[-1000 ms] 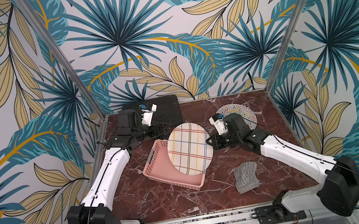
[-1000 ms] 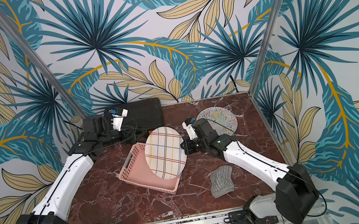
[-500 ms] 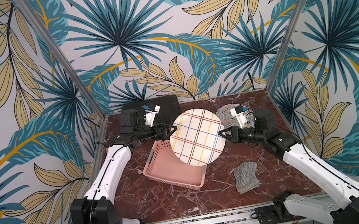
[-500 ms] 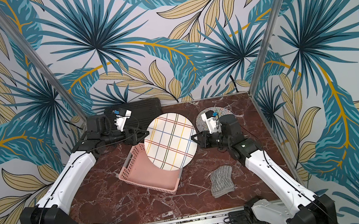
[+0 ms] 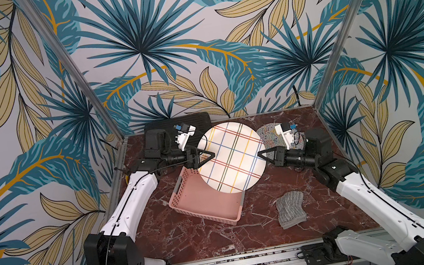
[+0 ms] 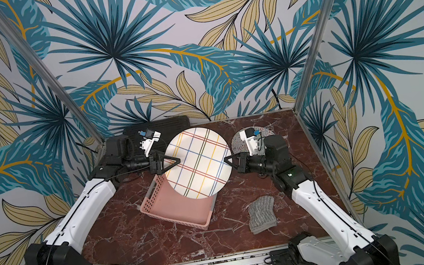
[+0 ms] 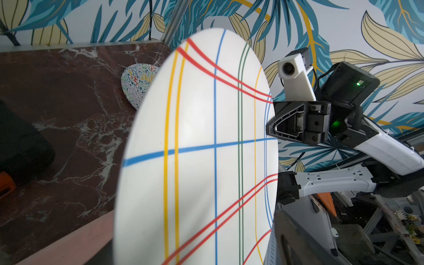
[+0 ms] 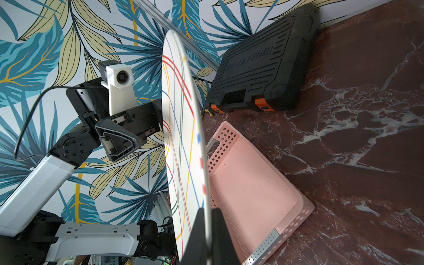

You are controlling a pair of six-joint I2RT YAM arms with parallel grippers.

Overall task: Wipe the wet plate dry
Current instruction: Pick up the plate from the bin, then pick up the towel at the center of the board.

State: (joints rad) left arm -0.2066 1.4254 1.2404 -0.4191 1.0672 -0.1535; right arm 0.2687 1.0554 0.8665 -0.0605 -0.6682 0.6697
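plate (image 5: 231, 157) one, cloth (image 5: 290, 209) one, basket (image 5: 206, 212) one

palm-leaf walls (image 5: 189, 40) w/ red marble tabletop (image 5: 193, 238)

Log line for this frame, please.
right gripper: shut on plate rim, held over basket | left gripper: open at opposite rim | cloth: on table, untouched

The round white ceramic-looking plate with coloured stripes (image 5: 231, 157) looked smooth and glossy, the pink perforated plastic basket (image 5: 209, 209) matt, the folded grey ribbed cloth (image 5: 290, 209) coarse, and the dark red marble-patterned tabletop (image 5: 193, 238) polished.
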